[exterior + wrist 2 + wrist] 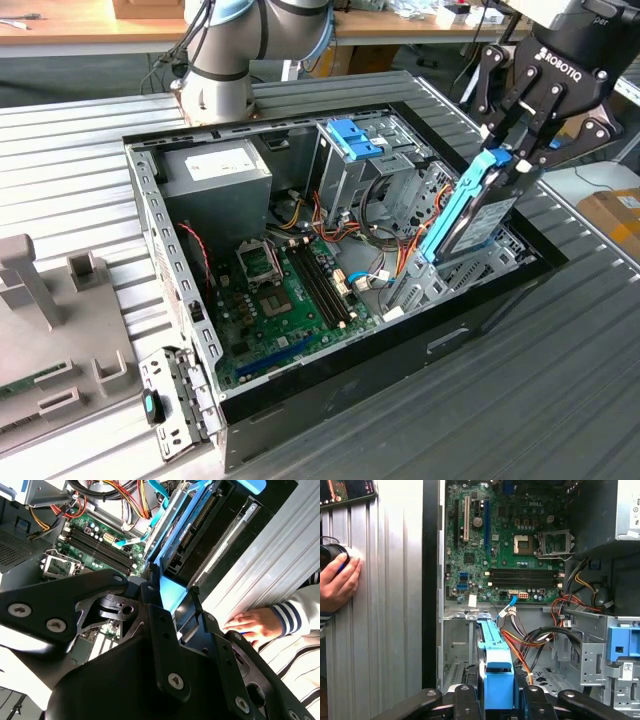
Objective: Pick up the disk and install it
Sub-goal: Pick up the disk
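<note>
Item under inspection: the flat silver-grey metal disk with a bright blue plastic frame [478, 215]. It stands on edge, tilted. Its lower end sits down among the metal bay brackets at the exterior view's right end of the open black desktop computer case [470, 312]. Its upper end rises above the case rim.

The robot's black hand [513, 152] is clenched on that upper end, one finger on either side of the blue frame. In the first wrist view the blue frame [497, 666] runs straight out from between the two fingers, towards the green motherboard [510, 545].

Inside the case, a grey box with a white sticker [215, 172] lies at the far corner. A blue plastic latch [352, 138] tops the metal cage just beside the disk. Bundles of red, yellow and orange cables [385, 232] lie between the cage and the motherboard.

The case rests on a ribbed grey metal surface [570, 400]. A person's hand [337, 582] holds a black round object over that surface outside the case wall, with a striped sleeve [295, 611] behind it.
</note>
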Robot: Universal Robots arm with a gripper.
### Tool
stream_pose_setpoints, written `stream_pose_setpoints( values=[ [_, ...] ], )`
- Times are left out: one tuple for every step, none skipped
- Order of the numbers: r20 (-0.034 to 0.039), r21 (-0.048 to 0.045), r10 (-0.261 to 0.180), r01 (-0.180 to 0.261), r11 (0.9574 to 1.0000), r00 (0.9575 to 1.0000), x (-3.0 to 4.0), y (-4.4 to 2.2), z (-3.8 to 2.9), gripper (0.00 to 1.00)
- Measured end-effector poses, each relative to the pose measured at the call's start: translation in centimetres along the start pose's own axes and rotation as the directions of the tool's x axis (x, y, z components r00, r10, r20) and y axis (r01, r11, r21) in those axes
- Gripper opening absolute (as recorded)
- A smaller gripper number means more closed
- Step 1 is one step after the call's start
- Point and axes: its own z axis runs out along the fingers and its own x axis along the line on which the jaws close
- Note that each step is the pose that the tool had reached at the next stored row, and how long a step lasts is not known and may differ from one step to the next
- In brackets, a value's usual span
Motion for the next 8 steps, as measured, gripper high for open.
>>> stream_pose_setpoints(
  values=[
    [0.0008,0.0032,-0.001,0.001,1.0000,1.0000,0.05,0.05,0.06,0.36],
    [0.0018,0.0080,-0.002,0.002,1.0000,1.0000,0.18,0.15,0.16,0.36],
    [0.0022,0.0100,-0.004,0.004,0.9999,1.0000,0.30,0.22,0.26,0.36],
    [0.0022,0.0113,-0.005,0.005,0.9999,1.0000,0.40,0.27,0.33,0.36],
    [0.0028,0.0136,-0.007,0.007,0.9999,1.0000,0.64,0.44,0.57,0.36],
    [0.0025,0.0147,-0.010,0.010,0.9998,0.9999,0.78,0.54,0.75,0.36],
    [0.0026,0.0151,-0.011,0.011,0.9998,0.9999,0.85,0.58,0.85,0.36],
    [0.0026,0.0155,-0.012,0.012,0.9998,0.9999,0.92,0.65,0.98,0.36]
  ],
)
